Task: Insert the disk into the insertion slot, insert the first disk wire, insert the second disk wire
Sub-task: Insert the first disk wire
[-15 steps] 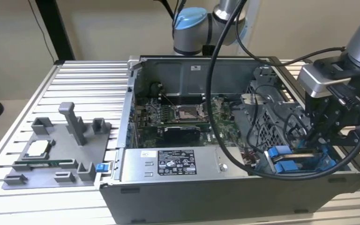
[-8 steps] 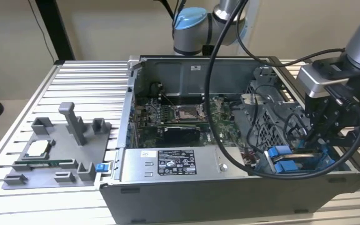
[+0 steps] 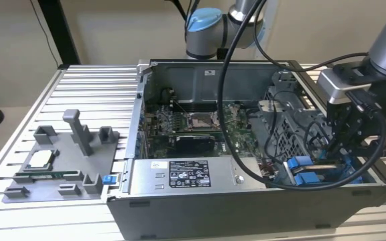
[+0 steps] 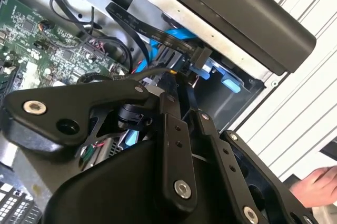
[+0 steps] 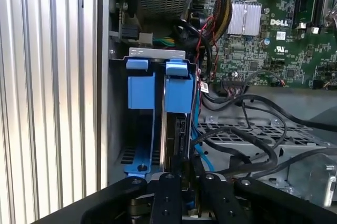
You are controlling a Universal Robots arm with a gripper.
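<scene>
The disk (image 5: 175, 129) stands on edge in the insertion slot (image 5: 141, 84), its blue carrier frame (image 5: 179, 89) reaching up to the bay's grey metal bracket. My gripper (image 5: 184, 170) sits at the disk's near end, its black fingers (image 5: 168, 187) close together on either side of the disk's edge. In the exterior view the gripper (image 3: 342, 159) reaches down into the case's front corner, at that view's right, over the blue bay (image 3: 305, 171). In the second wrist view the fingertips (image 4: 181, 84) meet just below a black connector (image 4: 202, 58) and blue plastic (image 4: 179, 37).
Loose black cables (image 5: 247, 145) and a thin blue cable (image 5: 202, 147) lie beside the bay, over a perforated metal cage. The motherboard (image 3: 193, 125) covers part of the open case's floor. A grey fixture plate (image 3: 59, 170) sits on the slatted table. A person's hand (image 4: 316, 184) rests outside the case.
</scene>
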